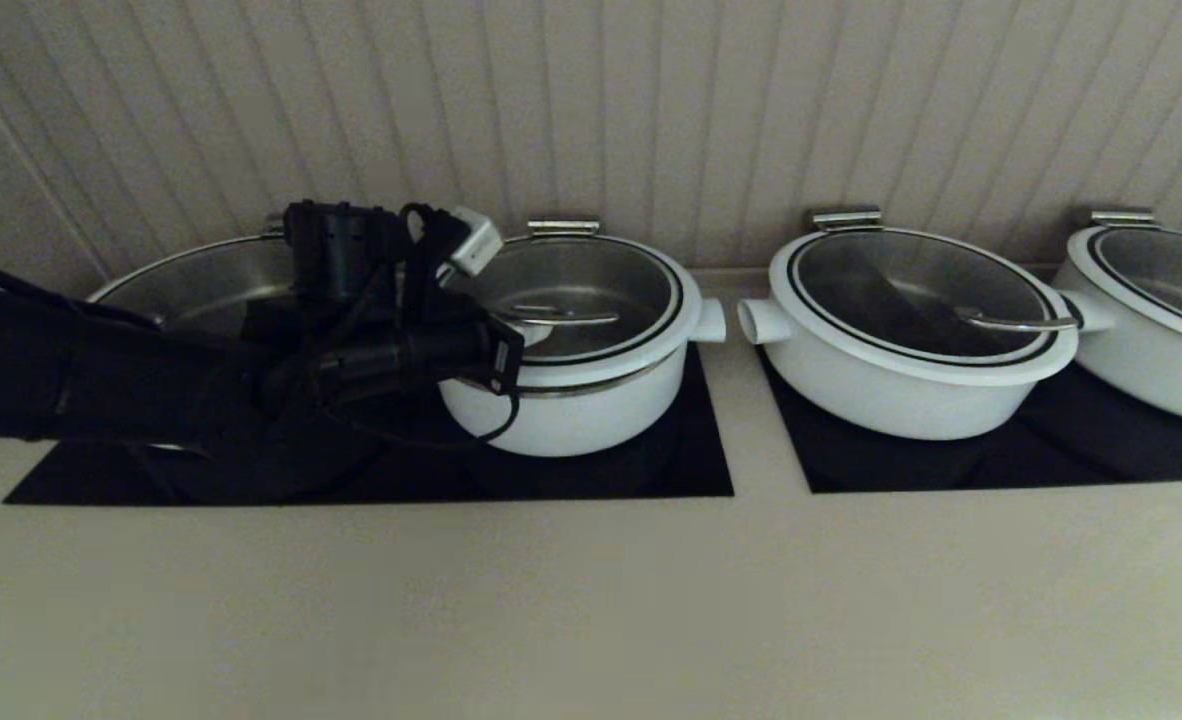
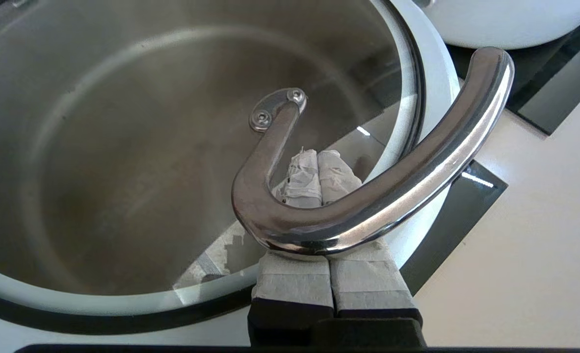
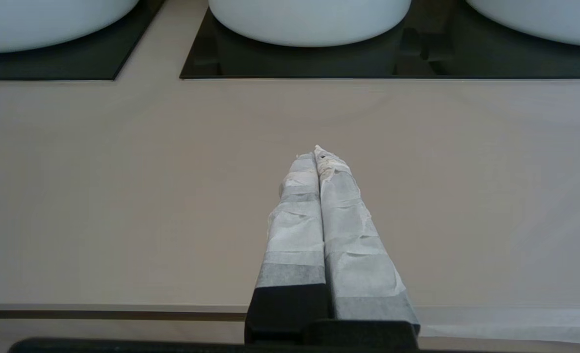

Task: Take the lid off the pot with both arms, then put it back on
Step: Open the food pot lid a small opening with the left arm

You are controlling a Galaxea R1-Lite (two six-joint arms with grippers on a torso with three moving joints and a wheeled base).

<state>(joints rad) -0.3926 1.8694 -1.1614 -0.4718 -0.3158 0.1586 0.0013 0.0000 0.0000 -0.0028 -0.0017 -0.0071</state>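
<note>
Hanging over the bare counter [image 3: 123, 196] in front of the pots, the right gripper [image 3: 319, 157] has its taped fingers [image 3: 295, 230] pressed together with nothing between them. Farther in, the left gripper [image 2: 318, 162] reaches under the steel handle [image 2: 368, 201] of the lid [image 1: 591, 300], its fingers [image 2: 336, 179] squeezed together too and pinching nothing. That lid is slightly raised at the front of the pot [image 1: 571, 400], which stands on a black plate [image 1: 691, 460] just left of a wider pot [image 1: 911, 340], near the wall [image 1: 651, 100].
</note>
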